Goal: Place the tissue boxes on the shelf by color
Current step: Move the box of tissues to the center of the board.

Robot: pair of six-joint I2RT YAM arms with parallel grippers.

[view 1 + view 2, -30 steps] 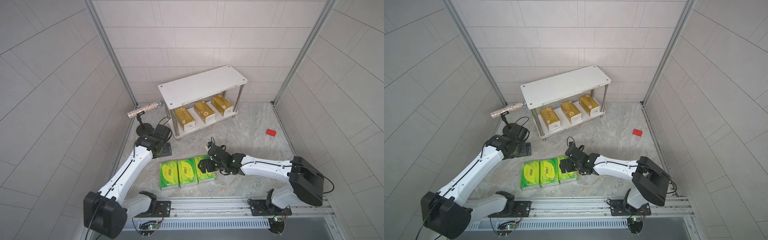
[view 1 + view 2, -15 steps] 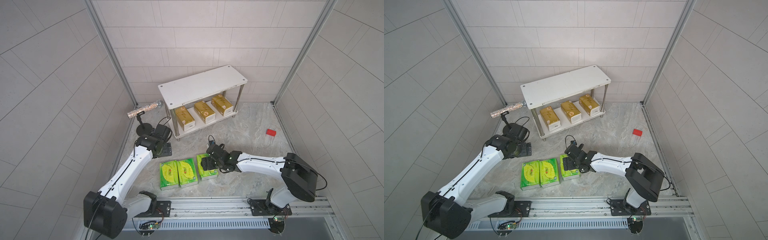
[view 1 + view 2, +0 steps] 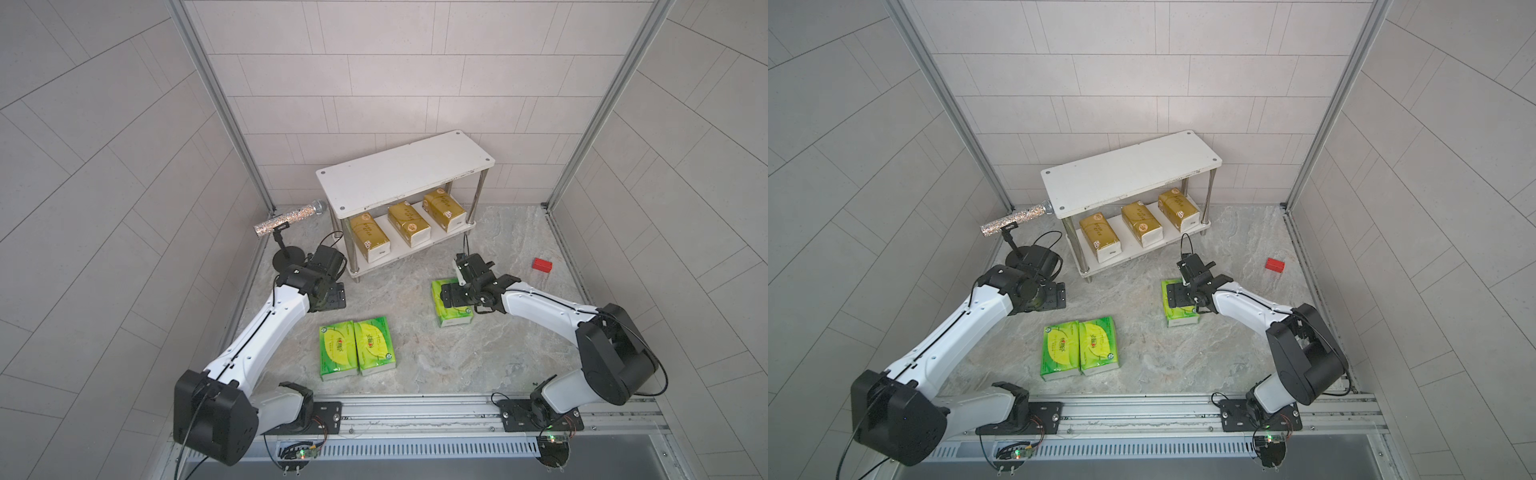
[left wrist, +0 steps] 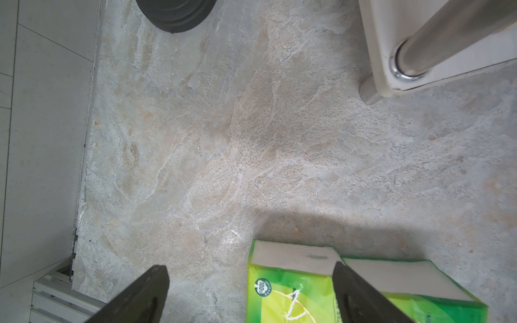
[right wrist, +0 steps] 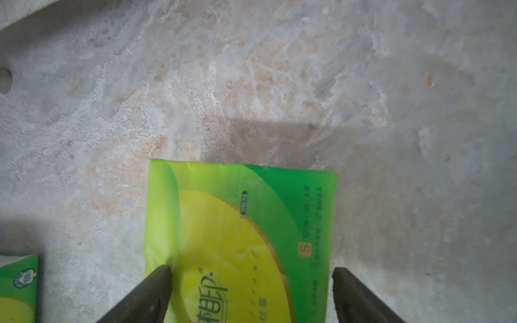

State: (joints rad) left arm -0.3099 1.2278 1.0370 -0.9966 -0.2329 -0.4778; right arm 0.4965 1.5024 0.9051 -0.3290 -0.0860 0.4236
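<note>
1. Tissue box, bright green soft plastic pack with yellow leaf print (image 5: 240, 237): sits between the right gripper (image 5: 251, 270) jaws. The black fingers (image 5: 156, 282) press on both long sides and clamp it across its width. Can't tell if it clears the floor.
2. Left gripper (image 4: 250, 274): jaws spread wide, gripping nothing, hovering over the grey marbled stone floor (image 4: 223, 139).
3. Second green pack (image 3: 337, 347) and third green pack (image 3: 374, 343): flat on the floor, touching side by side, just beside the left jaws and lower. They are well apart from the right jaws, on the left-arm side.
4. Shelf, white two-board rack on chrome tube legs (image 3: 405, 174): beyond both jaws, by the back wall, with one leg near the left jaws. Three shiny gold tissue packs (image 3: 408, 224) stand in a row on its lower board.
5. Small red block (image 3: 542, 264): on the floor beyond the right jaws, on the outer side.
6. Glittery silver microphone on black stand (image 3: 289, 218): beyond the left jaws, near the wall corner.
</note>
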